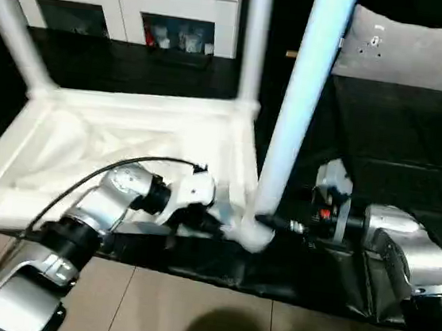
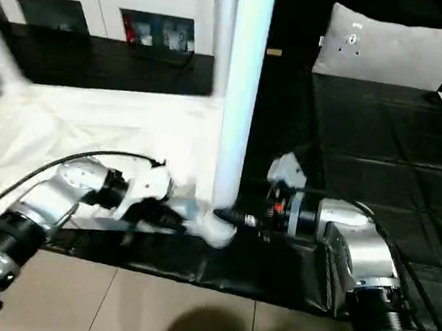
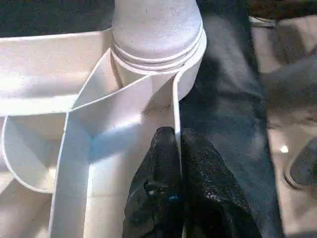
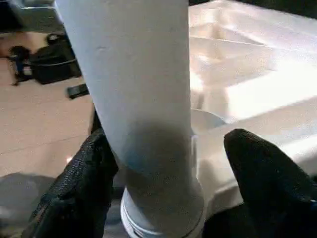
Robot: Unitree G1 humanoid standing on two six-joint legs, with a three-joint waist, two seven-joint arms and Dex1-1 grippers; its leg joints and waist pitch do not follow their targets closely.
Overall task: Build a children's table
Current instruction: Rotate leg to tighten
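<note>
White table (image 1: 128, 143) lies upside down on black tabletop (image 1: 400, 138). Near-right leg (image 1: 294, 118) stands in its corner socket. Left tool (image 3: 173, 148) pinches table rim beside socket. Right tool (image 4: 163, 163) spread around leg base. No legible writing.

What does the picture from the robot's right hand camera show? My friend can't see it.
A thick white table leg stands in the corner socket of the upside-down white tabletop. The right gripper has one black finger on each side of the leg, near its bottom.
</note>
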